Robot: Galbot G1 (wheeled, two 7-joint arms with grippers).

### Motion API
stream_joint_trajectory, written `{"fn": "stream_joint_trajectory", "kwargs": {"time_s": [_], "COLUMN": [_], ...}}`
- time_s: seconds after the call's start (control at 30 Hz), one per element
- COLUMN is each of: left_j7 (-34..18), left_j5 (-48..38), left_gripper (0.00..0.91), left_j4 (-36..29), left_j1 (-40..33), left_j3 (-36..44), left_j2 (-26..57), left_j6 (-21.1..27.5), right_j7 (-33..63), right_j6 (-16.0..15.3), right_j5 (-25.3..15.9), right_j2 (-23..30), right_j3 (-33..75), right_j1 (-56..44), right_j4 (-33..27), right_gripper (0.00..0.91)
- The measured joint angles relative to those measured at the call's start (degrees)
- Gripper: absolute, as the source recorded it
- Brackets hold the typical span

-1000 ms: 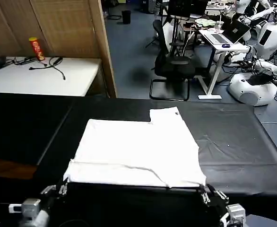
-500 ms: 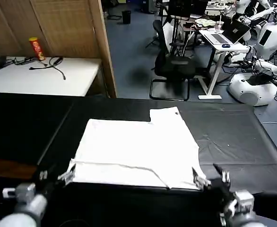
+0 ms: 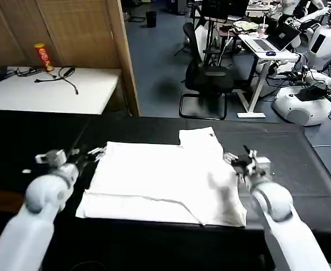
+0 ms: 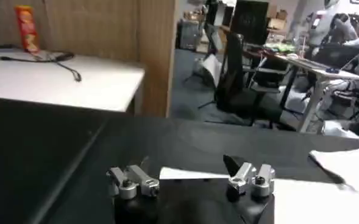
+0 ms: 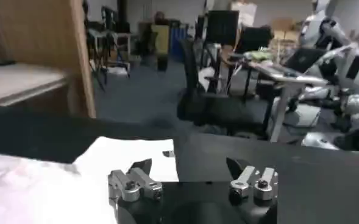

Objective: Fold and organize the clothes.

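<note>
Two grippers, left (image 3: 95, 151) and right (image 3: 231, 157), hover with fingers apart beside the T-shirt (image 3: 165, 180) on a black table (image 3: 278, 169), nothing blocking them.

Red can (image 3: 43, 58) on white table (image 3: 52, 93).

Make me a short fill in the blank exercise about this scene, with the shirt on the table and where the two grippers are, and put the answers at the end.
1. The white T-shirt lies on a table covered in ____.
2. The left gripper is at the shirt's far ____ corner.
3. The right gripper is at the shirt's ____ edge.
4. Both grippers' fingers are ____.

Answers: black; left; right; open
</note>
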Motion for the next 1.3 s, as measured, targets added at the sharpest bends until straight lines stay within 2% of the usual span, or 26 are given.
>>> {"fn": "stream_joint_trajectory", "kwargs": {"time_s": [0.23, 0.53, 0.57, 0.7, 0.93, 1.1, 1.13, 1.17, 1.2, 1.23, 1.3], "left_j7": [2.7, 4.3, 4.3, 5.0, 6.0, 6.4, 6.4, 6.5, 6.5, 6.5, 6.5], "left_j5": [0.6, 2.7, 2.7, 2.8, 5.0, 5.3, 5.3, 5.3, 5.3, 5.3, 5.4], "left_gripper": [0.878, 0.868, 0.761, 0.624, 0.585, 0.497, 0.205, 0.146, 0.146, 0.146, 0.137], "left_j4": [11.9, 19.6, 20.1, 21.1, 23.6, 25.8, 26.0, 26.2, 26.4, 26.6, 26.8], "left_j1": [-8.8, -13.1, -13.3, -13.0, -13.6, -14.4, -14.5, -14.5, -14.5, -14.5, -14.4], "left_j3": [5.7, 7.8, 7.8, 8.0, 8.7, 9.1, 9.1, 9.1, 9.1, 9.1, 9.0], "left_j2": [-1.2, -2.3, -2.4, -2.5, -3.3, -3.7, -3.8, -3.8, -3.8, -3.8, -3.7], "left_j6": [1.5, 1.7, 1.7, 1.7, -0.3, -1.2, -1.3, -1.3, -1.3, -1.3, -1.3], "right_j7": [-1.9, -2.6, -2.6, -2.7, -3.1, -3.2, -3.3, -3.3, -3.3, -3.3, -3.4], "right_j6": [-0.1, 0.7, 0.8, 0.9, 0.7, 0.5, 0.5, 0.5, 0.5, 0.5, 0.5], "right_j5": [0.5, 0.4, 0.3, 0.2, 0.2, 0.2, 0.2, 0.2, 0.2, 0.2, 0.2], "right_j2": [2.0, 4.0, 4.2, 4.9, 5.3, 5.4, 5.5, 5.6, 5.6, 5.7, 5.7], "right_j3": [-1.8, -2.8, -2.9, -3.1, -3.1, -3.1, -3.1, -3.1, -3.1, -3.1, -3.0], "right_j1": [6.7, 10.4, 10.7, 11.7, 11.7, 11.1, 11.1, 11.0, 11.0, 11.0, 11.1], "right_j4": [-10.2, -17.9, -18.5, -20.3, -21.5, -21.4, -21.4, -21.4, -21.4, -21.5, -21.6], "right_gripper": [0.878, 0.878, 0.878, 0.878, 0.858, 0.751, 0.702, 0.653, 0.624, 0.517, 0.410]}}
